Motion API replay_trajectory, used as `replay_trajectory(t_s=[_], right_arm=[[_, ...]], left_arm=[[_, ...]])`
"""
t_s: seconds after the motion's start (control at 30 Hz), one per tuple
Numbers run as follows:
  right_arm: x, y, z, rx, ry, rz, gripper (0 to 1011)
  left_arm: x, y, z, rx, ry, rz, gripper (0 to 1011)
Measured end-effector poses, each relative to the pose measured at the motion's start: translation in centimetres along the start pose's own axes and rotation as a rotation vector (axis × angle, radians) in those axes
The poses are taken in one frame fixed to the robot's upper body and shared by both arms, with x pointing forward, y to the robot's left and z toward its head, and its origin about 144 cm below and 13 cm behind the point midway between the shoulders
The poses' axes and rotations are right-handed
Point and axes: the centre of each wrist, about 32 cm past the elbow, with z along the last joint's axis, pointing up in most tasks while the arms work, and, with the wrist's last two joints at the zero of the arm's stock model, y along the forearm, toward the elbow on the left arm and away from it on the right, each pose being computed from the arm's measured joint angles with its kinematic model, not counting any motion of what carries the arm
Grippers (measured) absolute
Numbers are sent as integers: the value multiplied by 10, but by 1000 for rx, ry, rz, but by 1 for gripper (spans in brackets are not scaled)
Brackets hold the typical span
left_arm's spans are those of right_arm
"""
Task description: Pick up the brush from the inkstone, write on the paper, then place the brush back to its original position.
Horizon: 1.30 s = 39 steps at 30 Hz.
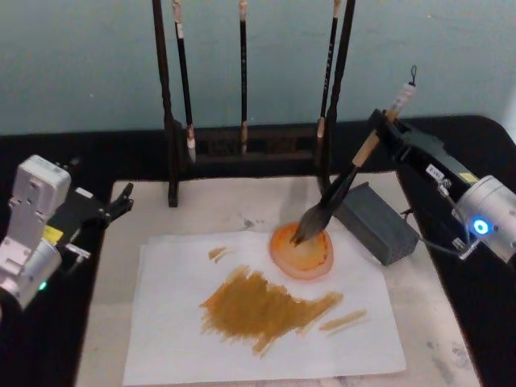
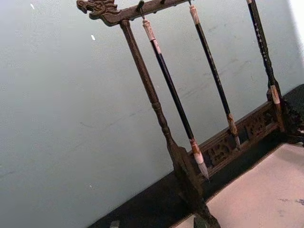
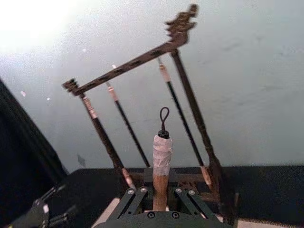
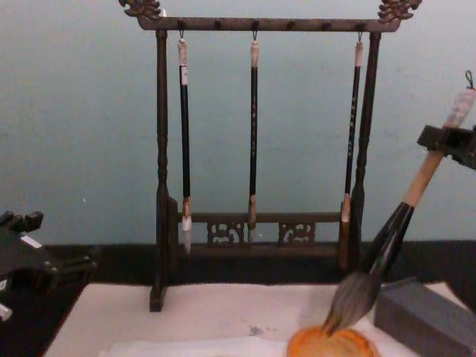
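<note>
Right claw (image 1: 385, 127) pinches the brush (image 1: 343, 187) aslant, bristles in the dish (image 1: 310, 271), likely loading; left claw (image 1: 113, 208) spread, nine o'clock.

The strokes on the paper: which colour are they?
The strokes are ochre brown; head view shows best.

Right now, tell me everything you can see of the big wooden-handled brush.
The brush has a tan wooden handle, a black ferrule and bushy grey bristles; pale tape and a black cord loop cap its top. It leans tilted, held by the right gripper, jaws shut on its upper handle, bristle tip touching the orange dish.
</note>
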Motion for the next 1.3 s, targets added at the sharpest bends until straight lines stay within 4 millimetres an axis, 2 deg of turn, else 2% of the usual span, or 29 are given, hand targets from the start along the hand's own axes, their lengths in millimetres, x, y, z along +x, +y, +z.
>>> replay_trajectory(t_s=[0.37,0.97,1.3], right_arm=[[-9,-26,0,4,-148,47,158],[0,-53,2,-24,-345,200,158],[6,-64,6,-56,-369,264,158]], left_arm=[[0,0,0,0,0,0,1010],[0,0,0,0,0,0,1010],[0,0,0,0,0,0,1010]])
